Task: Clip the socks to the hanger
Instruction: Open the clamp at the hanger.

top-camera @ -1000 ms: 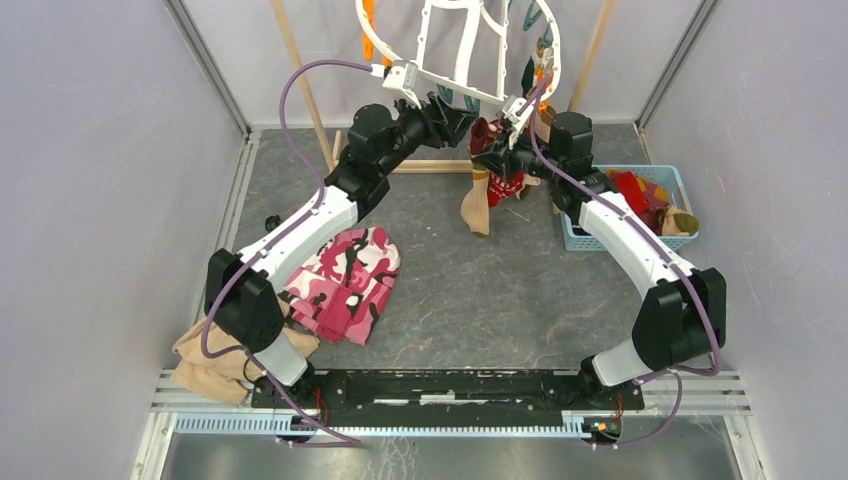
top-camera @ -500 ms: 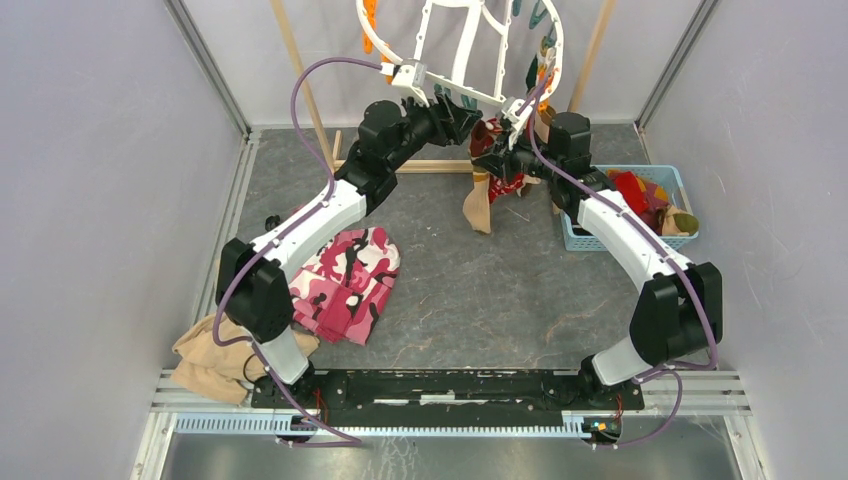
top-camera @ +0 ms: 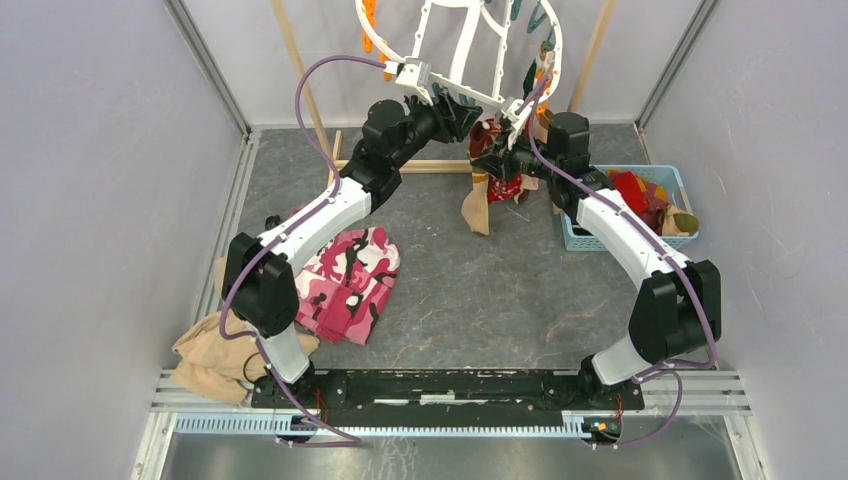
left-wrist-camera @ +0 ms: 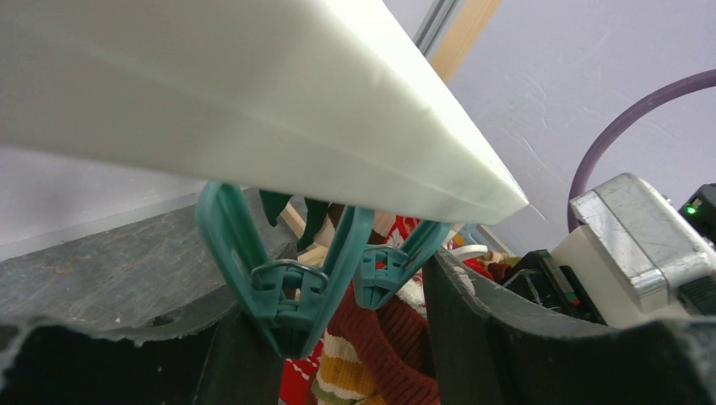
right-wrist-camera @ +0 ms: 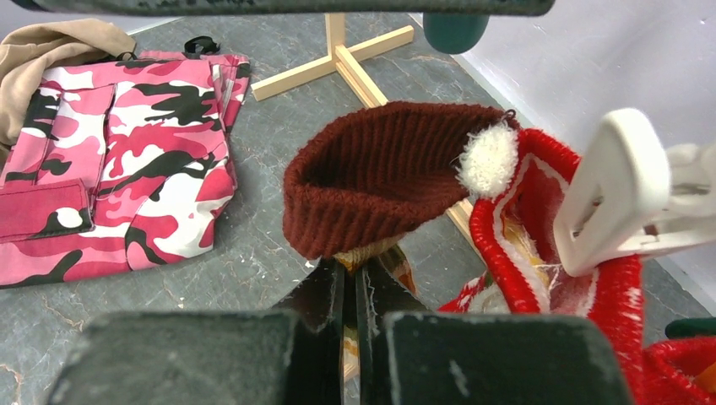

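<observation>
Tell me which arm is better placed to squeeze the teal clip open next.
Left. A teal clip under the hanger sits inside the open left gripper; the right gripper is shut on a maroon-cuffed tan sock.

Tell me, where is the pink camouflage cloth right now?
In the top view, the pink camouflage cloth lies on the grey table left of the middle, beside the left arm, with the crumpled tan cloth at its near-left corner.
</observation>
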